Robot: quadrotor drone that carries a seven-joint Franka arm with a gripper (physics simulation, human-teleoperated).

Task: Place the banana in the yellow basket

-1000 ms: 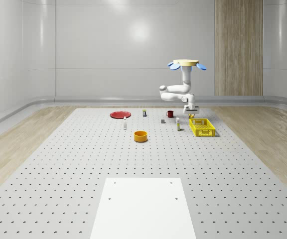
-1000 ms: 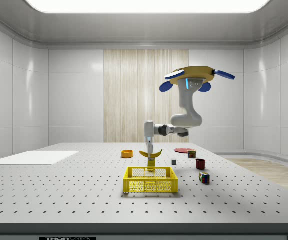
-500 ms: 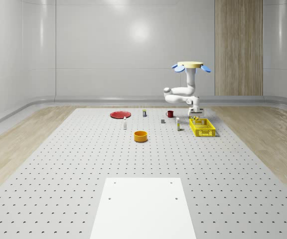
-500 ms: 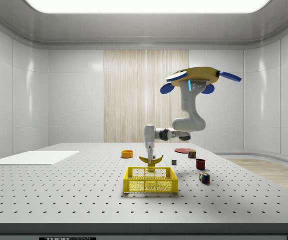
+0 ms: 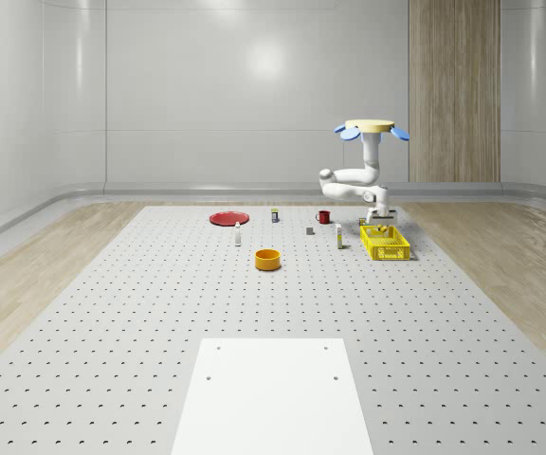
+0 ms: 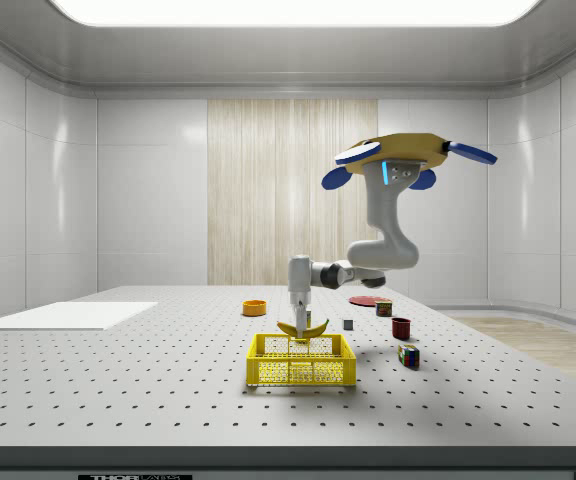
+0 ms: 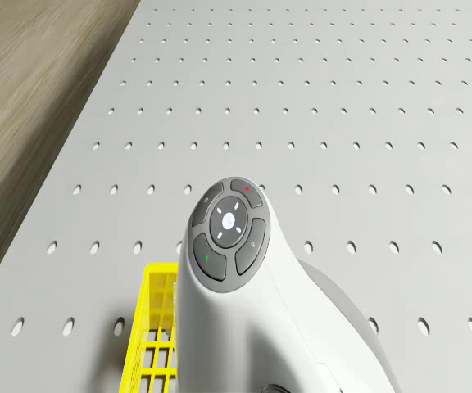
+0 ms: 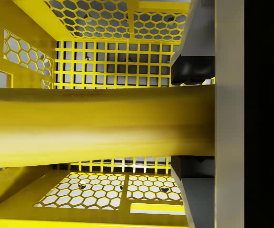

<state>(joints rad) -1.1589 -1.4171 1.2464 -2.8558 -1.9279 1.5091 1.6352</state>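
We are hovering above the perforated table (image 6: 118, 390), the drone (image 6: 406, 155) sitting off to the side view's right of the yellow basket (image 6: 301, 362), while the arm is reaching across and hanging the gripper (image 6: 299, 318) straight down over the basket's opening. The fingers (image 8: 190, 71) are pinching the banana (image 6: 303, 329) across its middle, one pad on each flank, and the fruit is lying crosswise just above the rim — not yet resting on the mesh floor (image 8: 113, 61) seen beneath it in the wrist view.

We are judging the banana to be light and fairly firm, though its skin is smooth and curved (so it could roll in the pads if the squeeze slackens unevenly). Holding it at mid-length looks right to us — the ends are balancing and neither tip is drooping. It bruises easily, so we are favouring a low release over a drop.
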